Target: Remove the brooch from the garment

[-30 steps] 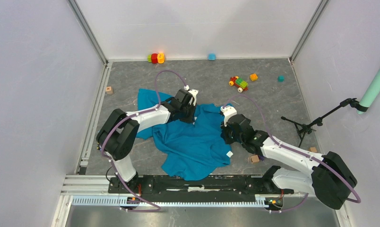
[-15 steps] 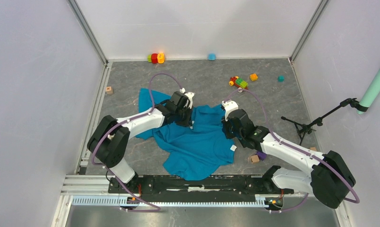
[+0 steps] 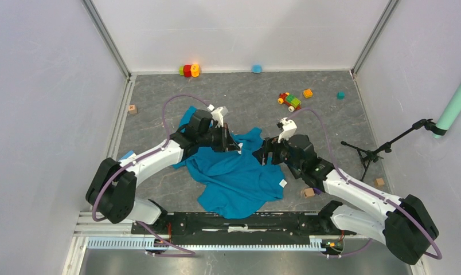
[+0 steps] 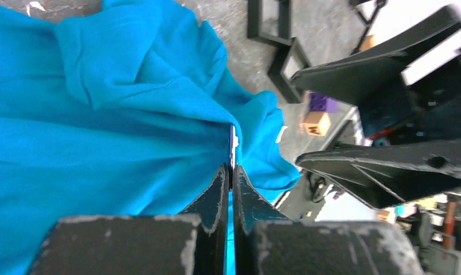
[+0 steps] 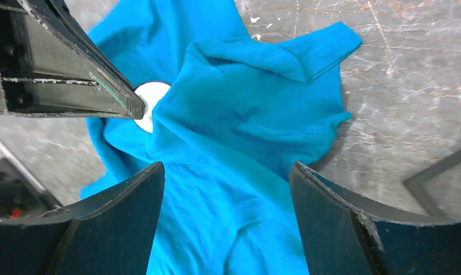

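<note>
Two claws are seen over a blue garment [image 3: 234,177] that lies crumpled on the table. The left claw [image 4: 230,169] is pinched shut on the brooch [image 5: 147,102]. The brooch is seen edge-on between the tips in the left wrist view. In the right wrist view it is a pale round disc, half tucked under a fold of the cloth. The right claw [image 5: 227,169] is spread wide just beside that fold, and nothing is held in it.

A small white tag [image 3: 282,183] is seen at the garment's right edge. A wooden block [image 4: 317,122] and a purple block [image 4: 323,103] are found touching near the right arm, with black square frames [image 4: 268,23] beyond. A toy car [image 3: 289,101], an orange block [image 3: 308,93] and a red-and-yellow toy [image 3: 188,70] are scattered toward the far side, well apart from the cloth. A black tripod stand [image 3: 370,153] is set at the right.

The grey marbled table [image 3: 159,97] is enclosed by plain white walls [image 3: 239,34].
</note>
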Action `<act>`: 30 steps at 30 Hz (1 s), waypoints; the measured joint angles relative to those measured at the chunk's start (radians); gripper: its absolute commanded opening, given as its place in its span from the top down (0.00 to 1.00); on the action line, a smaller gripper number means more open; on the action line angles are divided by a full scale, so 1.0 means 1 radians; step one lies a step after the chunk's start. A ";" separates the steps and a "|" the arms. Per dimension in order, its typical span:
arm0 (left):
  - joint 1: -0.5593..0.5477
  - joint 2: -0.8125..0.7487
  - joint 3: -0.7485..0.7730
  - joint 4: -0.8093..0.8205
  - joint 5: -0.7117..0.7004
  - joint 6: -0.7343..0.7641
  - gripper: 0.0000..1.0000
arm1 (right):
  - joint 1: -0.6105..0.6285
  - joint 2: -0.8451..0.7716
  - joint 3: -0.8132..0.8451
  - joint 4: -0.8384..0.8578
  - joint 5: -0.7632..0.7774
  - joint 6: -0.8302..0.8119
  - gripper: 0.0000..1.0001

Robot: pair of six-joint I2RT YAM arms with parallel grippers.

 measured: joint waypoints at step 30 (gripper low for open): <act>0.041 -0.053 -0.093 0.261 0.284 -0.269 0.98 | -0.009 0.076 -0.186 0.613 -0.137 0.441 0.47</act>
